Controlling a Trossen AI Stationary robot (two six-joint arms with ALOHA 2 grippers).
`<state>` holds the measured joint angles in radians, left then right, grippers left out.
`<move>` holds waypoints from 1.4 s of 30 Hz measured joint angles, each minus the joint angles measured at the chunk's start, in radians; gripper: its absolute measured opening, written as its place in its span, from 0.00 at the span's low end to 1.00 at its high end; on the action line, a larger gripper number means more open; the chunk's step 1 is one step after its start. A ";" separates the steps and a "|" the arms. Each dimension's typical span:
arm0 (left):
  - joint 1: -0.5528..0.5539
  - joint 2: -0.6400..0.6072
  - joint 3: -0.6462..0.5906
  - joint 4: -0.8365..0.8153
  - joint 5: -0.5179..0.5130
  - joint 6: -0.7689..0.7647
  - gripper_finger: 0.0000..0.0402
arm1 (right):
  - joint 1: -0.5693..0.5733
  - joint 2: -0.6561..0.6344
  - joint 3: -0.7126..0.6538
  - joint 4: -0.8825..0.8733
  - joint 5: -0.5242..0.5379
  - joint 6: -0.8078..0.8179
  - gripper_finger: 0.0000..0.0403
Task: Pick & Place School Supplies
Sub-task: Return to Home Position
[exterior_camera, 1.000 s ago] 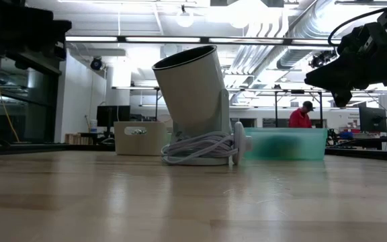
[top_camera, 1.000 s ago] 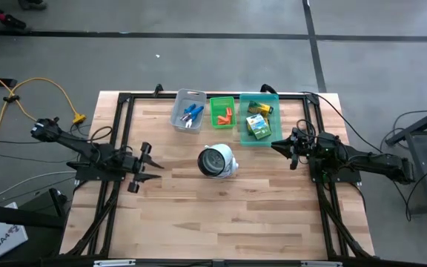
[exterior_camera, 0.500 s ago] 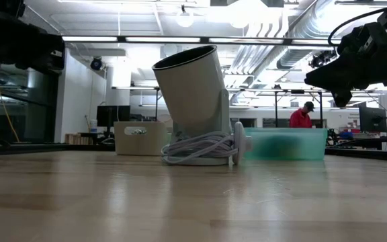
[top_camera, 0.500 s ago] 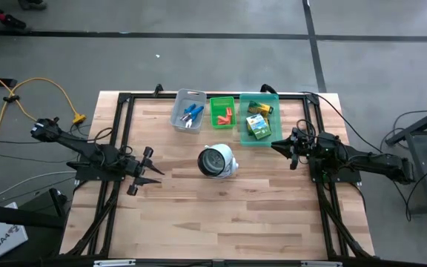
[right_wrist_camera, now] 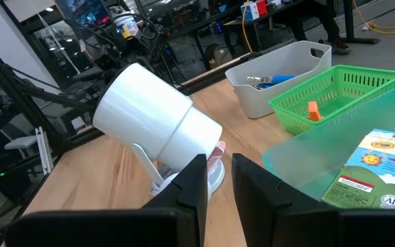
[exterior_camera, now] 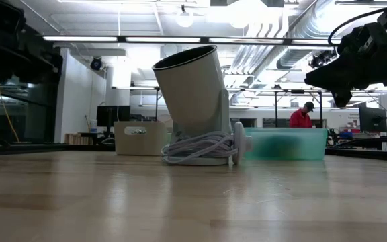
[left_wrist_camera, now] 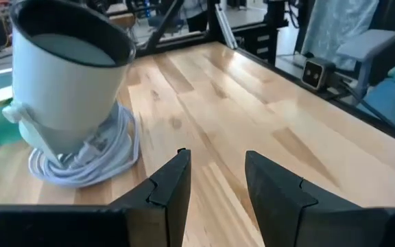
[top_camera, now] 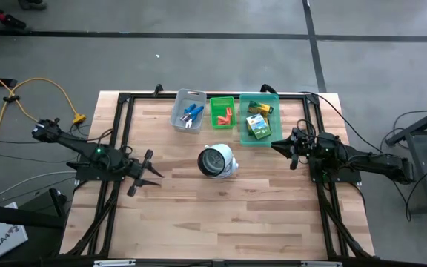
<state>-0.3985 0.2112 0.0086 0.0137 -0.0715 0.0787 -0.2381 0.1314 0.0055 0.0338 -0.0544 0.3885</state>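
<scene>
Sorting looks done from my seat: no loose supplies on worktop (top_camera: 221,215). Scissors (top_camera: 192,113), blue handles, lie in grey bin (top_camera: 191,93). Orange eraser stubs (top_camera: 224,114) in green bin (top_camera: 217,123). Green-yellow crayon boxes (top_camera: 259,123) in teal bin (top_camera: 259,95). Bins in row at far edge. Left pincer (top_camera: 153,171) spread, empty, over worktop's left side. Right pincer (top_camera: 279,147) shows narrow gap, pinching nothing, just beside teal bin. Left to do, I judge: park both arms.

Open tabletop (top_camera: 221,215) around central white cylinder (top_camera: 217,161)
</scene>
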 joint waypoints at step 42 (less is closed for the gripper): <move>0.001 0.001 0.000 -0.005 0.021 -0.002 0.33 | 0.000 0.000 0.000 0.000 0.000 0.000 0.14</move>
<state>-0.3973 0.2123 0.0086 0.0086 -0.0505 0.0765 -0.2379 0.1316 0.0057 0.0338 -0.0544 0.3885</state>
